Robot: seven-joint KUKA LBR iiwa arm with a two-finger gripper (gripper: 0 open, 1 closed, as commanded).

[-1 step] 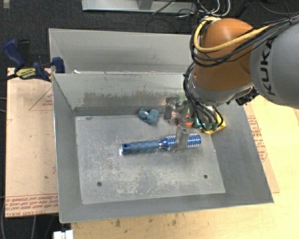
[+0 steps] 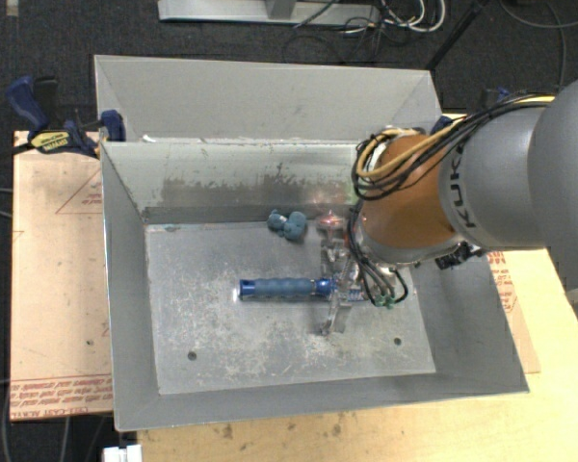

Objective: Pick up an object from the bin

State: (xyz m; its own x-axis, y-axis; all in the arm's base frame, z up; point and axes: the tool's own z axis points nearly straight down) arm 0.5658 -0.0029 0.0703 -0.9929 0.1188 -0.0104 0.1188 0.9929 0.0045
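One gripper (image 2: 339,301) is positioned low on the floor of the grey bin (image 2: 222,354), right of centre. Whether it is open or closed cannot be told, and no grasp is seen. One blue cylindrical stick (image 2: 279,289) is laid flat, its right end at the gripper. One small blue-grey lump (image 2: 289,224) is placed farther back, near the far wall.

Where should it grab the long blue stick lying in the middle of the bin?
Around mid-shaft of the blue stick, coming straight down and pinching across its narrow width: it lies flat, running left to right, with bare bin floor on both long sides.
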